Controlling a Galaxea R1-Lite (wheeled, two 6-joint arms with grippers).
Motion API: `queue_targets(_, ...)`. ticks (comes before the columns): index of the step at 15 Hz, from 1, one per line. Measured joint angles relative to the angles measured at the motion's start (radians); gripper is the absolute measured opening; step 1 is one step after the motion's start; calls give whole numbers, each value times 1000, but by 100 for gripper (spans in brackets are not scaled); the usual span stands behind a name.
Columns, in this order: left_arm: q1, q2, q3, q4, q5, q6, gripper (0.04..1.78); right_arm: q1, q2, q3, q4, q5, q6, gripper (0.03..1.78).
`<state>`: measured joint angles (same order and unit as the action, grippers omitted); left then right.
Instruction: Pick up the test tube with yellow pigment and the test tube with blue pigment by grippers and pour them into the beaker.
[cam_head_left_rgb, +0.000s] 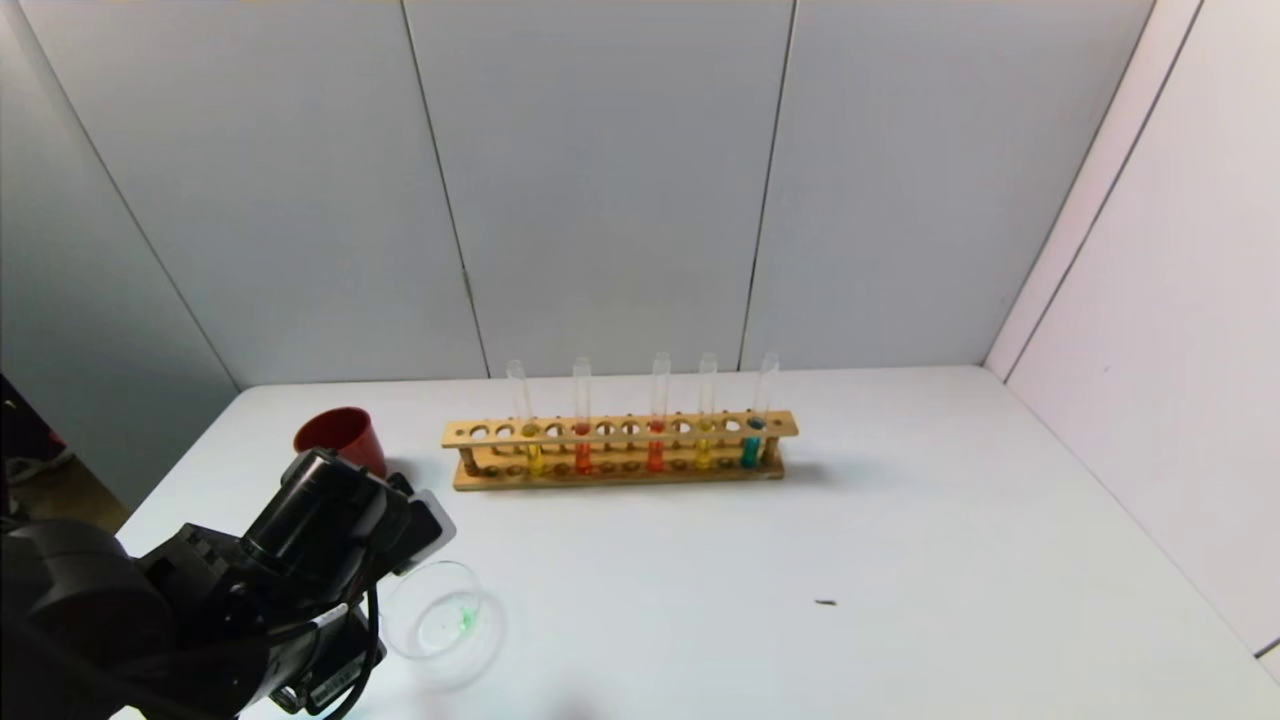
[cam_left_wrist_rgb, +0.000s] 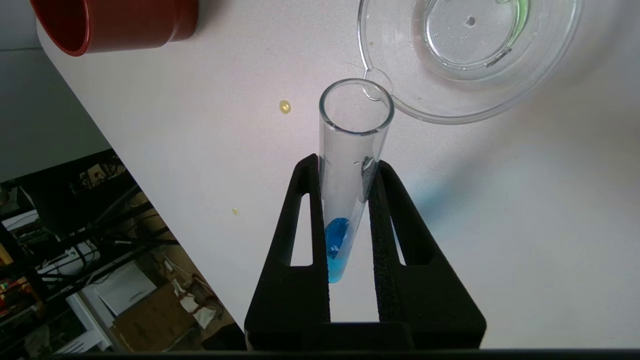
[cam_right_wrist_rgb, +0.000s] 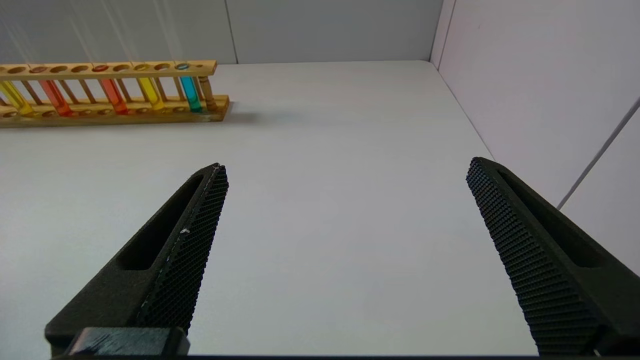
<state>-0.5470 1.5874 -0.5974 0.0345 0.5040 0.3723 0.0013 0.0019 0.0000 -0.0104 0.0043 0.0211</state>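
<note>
No readable labels. Left gripper (cam_left_wrist_rgb: 349, 165) at near left pinches the test tube with blue pigment (cam_left_wrist_rgb: 350, 165), its mouth higher than the beaker (cam_left_wrist_rgb: 400, 102) rim. Right gripper (cam_right_wrist_rgb: 345, 175) spread wide, empty, above the table (cam_right_wrist_rgb: 325, 225). Far: rack (cam_head_left_rgb: 620, 445) holding the test tube with yellow pigment (cam_head_left_rgb: 705, 425).

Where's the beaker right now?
The beaker sits on the table's front left in the head view, just ahead of the left gripper, with the red cup behind it.
</note>
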Motion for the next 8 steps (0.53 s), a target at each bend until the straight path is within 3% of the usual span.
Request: queue_targets(8, -32, 76, 12, 37, 12, 3, 30, 0, 0, 0, 0, 0, 0, 174)
